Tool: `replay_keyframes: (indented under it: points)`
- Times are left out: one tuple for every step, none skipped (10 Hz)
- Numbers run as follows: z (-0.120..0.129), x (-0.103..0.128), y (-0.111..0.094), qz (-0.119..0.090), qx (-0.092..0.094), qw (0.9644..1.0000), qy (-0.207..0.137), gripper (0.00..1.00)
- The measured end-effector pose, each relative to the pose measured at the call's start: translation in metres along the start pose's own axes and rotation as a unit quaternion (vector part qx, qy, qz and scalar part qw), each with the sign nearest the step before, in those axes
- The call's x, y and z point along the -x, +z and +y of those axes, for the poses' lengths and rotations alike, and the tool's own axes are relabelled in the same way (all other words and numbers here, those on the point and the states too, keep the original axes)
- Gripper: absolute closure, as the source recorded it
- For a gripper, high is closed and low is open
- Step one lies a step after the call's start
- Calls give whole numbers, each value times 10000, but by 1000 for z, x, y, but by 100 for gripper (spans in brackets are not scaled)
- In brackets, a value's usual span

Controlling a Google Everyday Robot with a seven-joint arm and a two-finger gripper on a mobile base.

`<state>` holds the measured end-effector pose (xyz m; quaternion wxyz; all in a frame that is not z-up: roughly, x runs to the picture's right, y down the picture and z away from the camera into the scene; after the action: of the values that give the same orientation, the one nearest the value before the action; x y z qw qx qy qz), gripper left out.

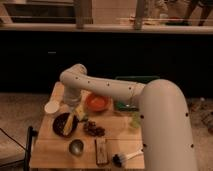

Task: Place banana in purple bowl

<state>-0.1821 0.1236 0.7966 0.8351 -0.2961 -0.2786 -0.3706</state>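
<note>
The banana [69,125] is a yellow piece lying tilted inside the dark purple bowl [59,126] at the left of the small wooden table. My gripper [76,113] points down from the white arm, just above and to the right of the bowl, right at the banana's upper end. I cannot tell if it touches the banana.
An orange bowl [97,102] sits right of the gripper and a white cup [51,106] to its left. A dark bunch [93,129], a metal cup [76,146], a dark bar [101,150], a brush [122,157] and green items [132,119] lie on the table [50,152].
</note>
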Motion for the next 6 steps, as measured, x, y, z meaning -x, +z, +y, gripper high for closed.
replay_keyframes:
  points:
    - [1, -3, -3, 28, -14, 10000, 34, 20]
    - [2, -6, -6, 61, -29, 10000, 71, 20]
    - [2, -8, -8, 92, -44, 9999, 108, 20]
    - [3, -10, -10, 113, -52, 9998, 142, 20]
    - [4, -12, -11, 130, -68, 9997, 173, 20]
    - [4, -14, -12, 151, -76, 9997, 196, 20]
